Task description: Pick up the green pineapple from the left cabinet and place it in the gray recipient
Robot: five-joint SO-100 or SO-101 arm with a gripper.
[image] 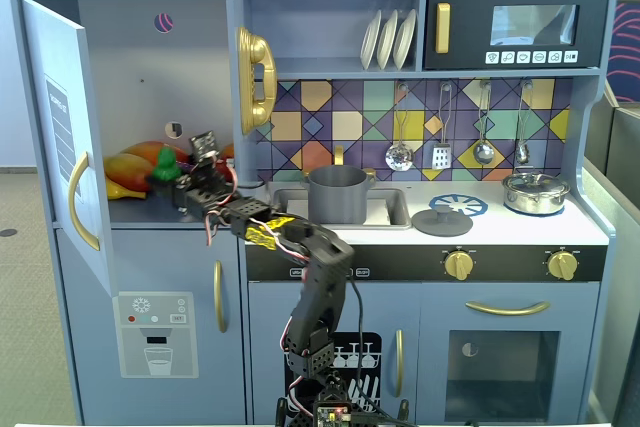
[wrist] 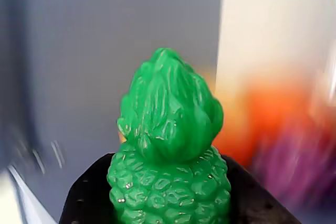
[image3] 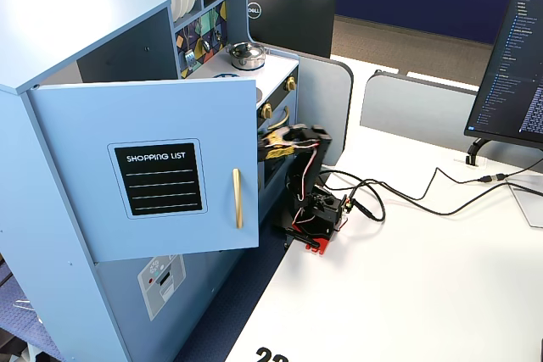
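The green pineapple (image: 163,169) is held up in the left cabinet (image: 150,77), whose door (image: 58,127) stands open. My gripper (image: 178,183) reaches into the cabinet from the right and is shut on the pineapple. In the wrist view the pineapple (wrist: 168,156) fills the middle, crown up, with black fingers (wrist: 86,198) tight against both sides of its body. The gray recipient (image: 337,194) stands in the sink, to the right of the cabinet in a fixed view. In the other fixed view the open door (image3: 153,167) hides the gripper and the pineapple.
An orange-yellow mango (image: 130,162) lies behind the pineapple on the shelf. A gold toy phone (image: 255,77) hangs on the cabinet's right edge. A flat gray lid (image: 442,221) and a shiny silver pot (image: 536,191) sit on the counter. The arm's base (image3: 318,218) is clamped to a white table.
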